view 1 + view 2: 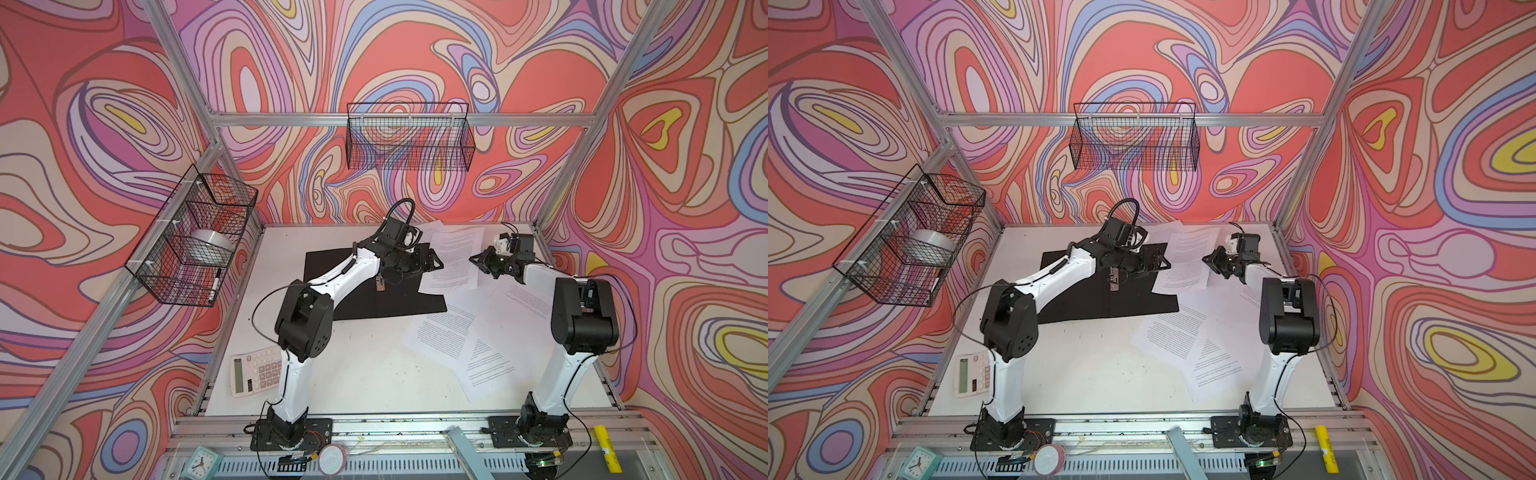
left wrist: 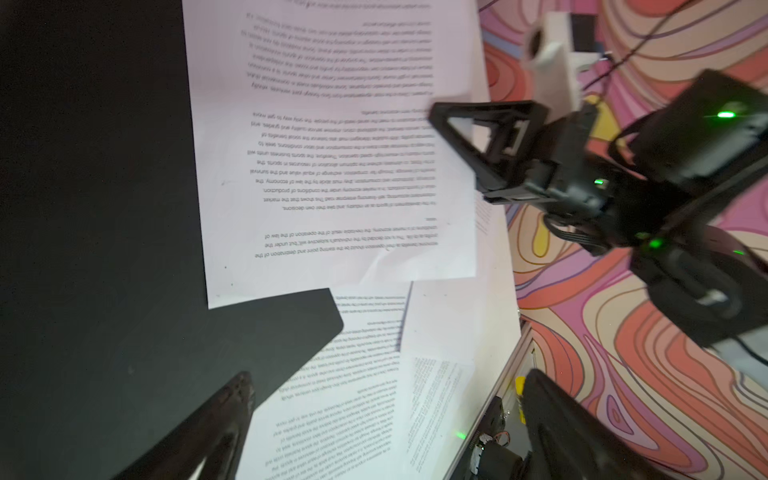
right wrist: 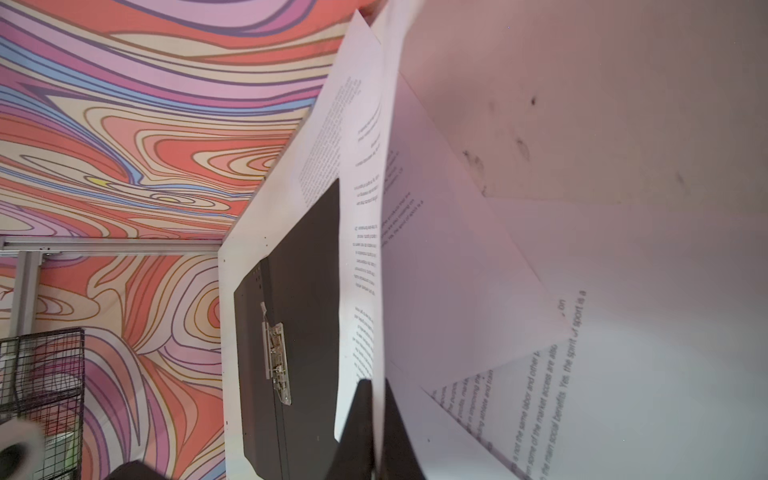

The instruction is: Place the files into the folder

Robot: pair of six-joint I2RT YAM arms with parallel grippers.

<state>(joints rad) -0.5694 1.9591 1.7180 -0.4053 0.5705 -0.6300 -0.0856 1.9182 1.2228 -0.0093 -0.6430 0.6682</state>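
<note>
Left gripper [image 1: 435, 258]: we see its jaws spread wide and holding nothing. It hovers over the folder's right edge.
Right gripper [image 3: 376, 386]: we see it pinched tight on the right edge of one sheet [image 1: 453, 257].
Held sheet: printed side up, and its left part lies across the right side of the folder.
Folder [image 1: 395, 303]: it lies open and flat on the table [image 1: 353, 374] with its black inside up. The metal clip [image 3: 276, 361] sits at the fold.
Files [image 1: 440, 332]: we see the other sheets loose and overlapping on the table, to the right of the folder and outside it.
Calculator [image 1: 255, 370]: it sits by the table's near left edge, well apart from the folder.
</note>
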